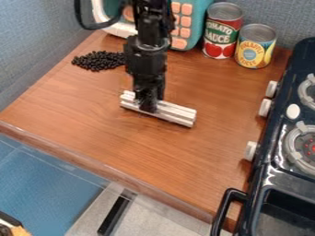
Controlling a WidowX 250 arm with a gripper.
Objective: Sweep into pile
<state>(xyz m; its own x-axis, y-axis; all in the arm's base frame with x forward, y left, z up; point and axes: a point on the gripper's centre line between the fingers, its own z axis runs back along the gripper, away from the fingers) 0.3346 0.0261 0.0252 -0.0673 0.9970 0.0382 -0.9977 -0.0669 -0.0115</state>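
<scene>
My gripper hangs from the top of the view over the middle of the wooden counter. It is shut on a white, ridged bar-like sweeper, which lies slanted across the counter, its right end nearer the front edge. Behind and to the left of the sweeper, small black beans form a loose heap near the counter's left back edge. The arm covers the area just right of the heap, so I cannot tell whether more beans lie behind it.
At the back stand a teal toy appliance with orange buttons, a tomato sauce can and a yellow-labelled can. A dark toy stove with white knobs borders the right side. The counter's front edge runs diagonally.
</scene>
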